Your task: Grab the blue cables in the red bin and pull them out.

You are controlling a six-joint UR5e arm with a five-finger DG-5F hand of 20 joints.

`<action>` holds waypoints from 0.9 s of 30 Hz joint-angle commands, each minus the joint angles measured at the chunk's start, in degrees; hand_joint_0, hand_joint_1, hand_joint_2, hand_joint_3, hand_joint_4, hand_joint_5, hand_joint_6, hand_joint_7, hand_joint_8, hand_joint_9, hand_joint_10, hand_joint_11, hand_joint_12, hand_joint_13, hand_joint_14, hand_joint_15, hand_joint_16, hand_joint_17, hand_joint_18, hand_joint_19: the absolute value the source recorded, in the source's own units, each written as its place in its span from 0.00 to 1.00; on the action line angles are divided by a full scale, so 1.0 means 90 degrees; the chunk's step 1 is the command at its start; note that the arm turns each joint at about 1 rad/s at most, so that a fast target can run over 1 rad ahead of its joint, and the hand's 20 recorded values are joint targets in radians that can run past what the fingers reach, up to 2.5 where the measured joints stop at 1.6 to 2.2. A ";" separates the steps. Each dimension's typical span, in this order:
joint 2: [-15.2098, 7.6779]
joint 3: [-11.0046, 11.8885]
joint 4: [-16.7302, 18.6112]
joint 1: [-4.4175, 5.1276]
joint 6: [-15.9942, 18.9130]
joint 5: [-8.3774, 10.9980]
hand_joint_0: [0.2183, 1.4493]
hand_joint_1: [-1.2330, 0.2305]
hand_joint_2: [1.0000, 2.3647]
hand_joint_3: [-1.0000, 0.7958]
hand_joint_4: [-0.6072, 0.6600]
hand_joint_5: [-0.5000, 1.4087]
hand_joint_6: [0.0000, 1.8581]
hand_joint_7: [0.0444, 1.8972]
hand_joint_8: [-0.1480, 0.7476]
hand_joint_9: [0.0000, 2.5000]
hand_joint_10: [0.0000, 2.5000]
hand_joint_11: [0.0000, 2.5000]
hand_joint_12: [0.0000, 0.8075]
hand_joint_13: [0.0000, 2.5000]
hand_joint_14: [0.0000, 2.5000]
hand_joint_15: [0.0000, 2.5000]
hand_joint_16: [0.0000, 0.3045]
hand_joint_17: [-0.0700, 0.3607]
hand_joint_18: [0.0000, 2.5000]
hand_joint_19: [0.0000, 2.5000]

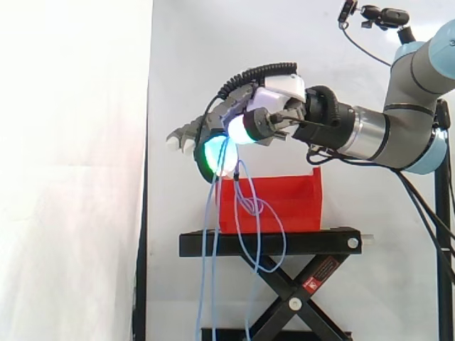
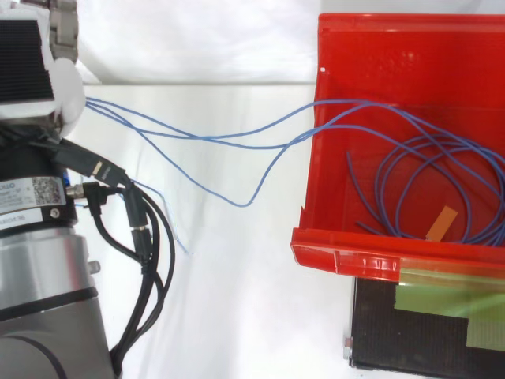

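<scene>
My hand (image 1: pixel 277 92) up beside the bin's (image 1: pixel 298 202) top, curled pads pinching the blue cables (image 1: pixel 249 202), strands hanging from my fingers past the bin's front, the rest coiled inside it, bin on a black stand (image 1: pixel 284 241), white curtain (image 1: pixel 71 170) behind

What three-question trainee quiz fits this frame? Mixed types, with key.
1. True or false: the blue cables are fully out of the red bin.
2. What does the hand hold? A) blue cables B) red bin C) nothing
3. Fill in: the bin sits on a black ___.

Key: 1 false, loops lie inside the bin; 2 A; 3 stand.
</scene>
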 commanded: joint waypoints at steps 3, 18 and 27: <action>-0.0005 -0.0002 -0.0127 0.0000 0.0157 0.0015 0.54 0.32 0.00 0.00 0.65 0.79 0.00 0.37 0.45 0.32 0.01 0.24 0.36 0.20 0.01 0.16 0.12 0.36 0.14 0.21; -0.0005 -0.0295 -0.0547 0.0039 0.0977 0.0230 0.53 0.32 0.00 0.00 0.65 0.79 0.00 0.37 0.46 0.32 0.01 0.24 0.36 0.20 0.01 0.16 0.12 0.36 0.14 0.21; 0.0005 -0.0285 -0.0996 0.0068 0.1778 0.0230 0.53 0.32 0.00 0.00 0.66 0.78 0.00 0.37 0.46 0.32 0.01 0.24 0.36 0.20 0.01 0.16 0.12 0.36 0.14 0.21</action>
